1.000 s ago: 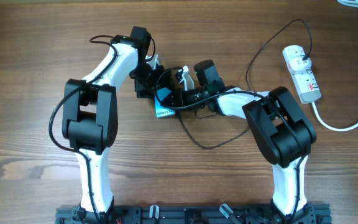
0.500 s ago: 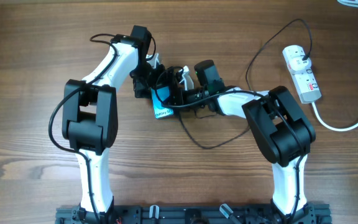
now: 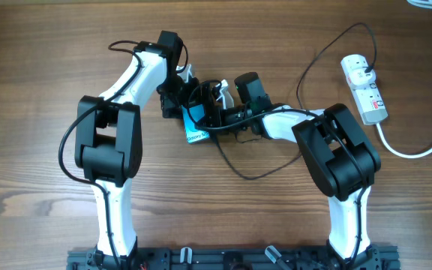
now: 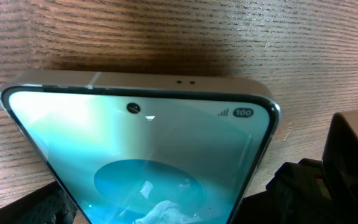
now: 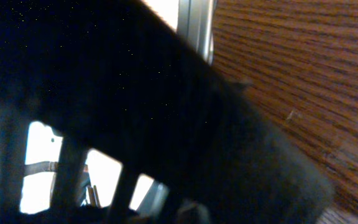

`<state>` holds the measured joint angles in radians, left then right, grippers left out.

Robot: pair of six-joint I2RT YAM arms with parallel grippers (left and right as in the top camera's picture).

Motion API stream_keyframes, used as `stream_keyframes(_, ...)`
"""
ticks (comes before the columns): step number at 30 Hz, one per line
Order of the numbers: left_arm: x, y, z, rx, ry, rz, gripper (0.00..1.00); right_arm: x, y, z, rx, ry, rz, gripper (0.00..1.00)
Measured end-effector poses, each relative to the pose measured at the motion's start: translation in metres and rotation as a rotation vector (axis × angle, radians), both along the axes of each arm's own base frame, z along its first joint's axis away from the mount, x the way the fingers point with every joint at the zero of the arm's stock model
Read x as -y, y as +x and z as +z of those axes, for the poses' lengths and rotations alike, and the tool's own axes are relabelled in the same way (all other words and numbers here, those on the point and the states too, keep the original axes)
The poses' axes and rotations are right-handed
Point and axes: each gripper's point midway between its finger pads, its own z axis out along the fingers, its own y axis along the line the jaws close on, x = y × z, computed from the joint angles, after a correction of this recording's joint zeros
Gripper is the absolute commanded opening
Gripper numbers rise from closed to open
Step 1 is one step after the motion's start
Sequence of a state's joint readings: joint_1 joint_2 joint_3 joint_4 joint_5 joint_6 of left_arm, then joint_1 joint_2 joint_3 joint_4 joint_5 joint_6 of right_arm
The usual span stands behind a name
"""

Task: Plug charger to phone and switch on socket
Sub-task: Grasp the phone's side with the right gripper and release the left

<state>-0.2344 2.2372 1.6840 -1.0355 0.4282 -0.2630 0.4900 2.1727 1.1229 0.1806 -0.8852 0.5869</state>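
Flat cyan-screened glass smartphone [image 4: 142,162] between left fingers [image 4: 303,193], not clamped | right fingers [image 3: 217,114] alongside, closure unreadable | thin black charger cable [image 3: 246,174] trails behind them, limp: pinch stiff plug; phone likely slick, fragile.

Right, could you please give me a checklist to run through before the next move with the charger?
1. phone held in the left pincer: no, screen lit.
2. charger plug tip seated in the phone: cannot tell, the right wrist view is dark and blurred.
3. right pincer gripping the charger: cannot tell.
4. adapter sitting on the socket: ok.
5. Socket switched on: cannot tell, too small to read.
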Motion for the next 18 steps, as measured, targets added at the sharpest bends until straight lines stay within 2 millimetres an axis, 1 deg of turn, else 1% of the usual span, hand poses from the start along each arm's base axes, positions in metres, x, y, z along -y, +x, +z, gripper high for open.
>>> stream_keyframes(3,-0.001,-0.002,0.000,-0.008,0.007,0.000,0.96,0.000,0.000,0.000,-0.004,0.000,-0.001,0.04)
stream_keyframes(8,-0.004,-0.004,-0.001,-0.008,0.018,-0.021,0.96,0.000,0.000,0.004,-0.023,0.053,0.007,0.04)
stream_keyframes(9,-0.004,-0.004,-0.001,-0.008,0.016,-0.020,0.96,0.001,0.002,0.006,-0.021,0.083,0.013,0.04)
stream_keyframes(11,-0.006,-0.003,0.000,-0.004,0.008,-0.012,0.96,0.005,0.006,0.018,-0.030,0.153,0.027,0.04)
stream_keyframes(13,-0.013,0.004,0.004,0.017,-0.016,0.013,0.95,0.007,0.010,0.031,-0.029,0.218,0.039,0.04)
stream_keyframes(14,-0.016,0.007,0.008,0.018,-0.055,0.036,0.95,0.006,0.011,0.040,-0.029,0.261,0.051,0.04)
stream_keyframes(16,-0.025,0.016,0.025,0.057,-0.111,0.069,0.95,0.002,0.011,0.062,0.003,0.348,0.092,0.04)
stream_keyframes(17,-0.031,0.022,0.040,0.091,-0.159,0.087,0.96,0.001,0.012,0.087,0.057,0.427,0.133,0.04)
stream_keyframes(18,-0.040,0.028,0.061,0.136,-0.201,0.106,0.96,0.001,0.010,0.103,0.083,0.471,0.160,0.04)
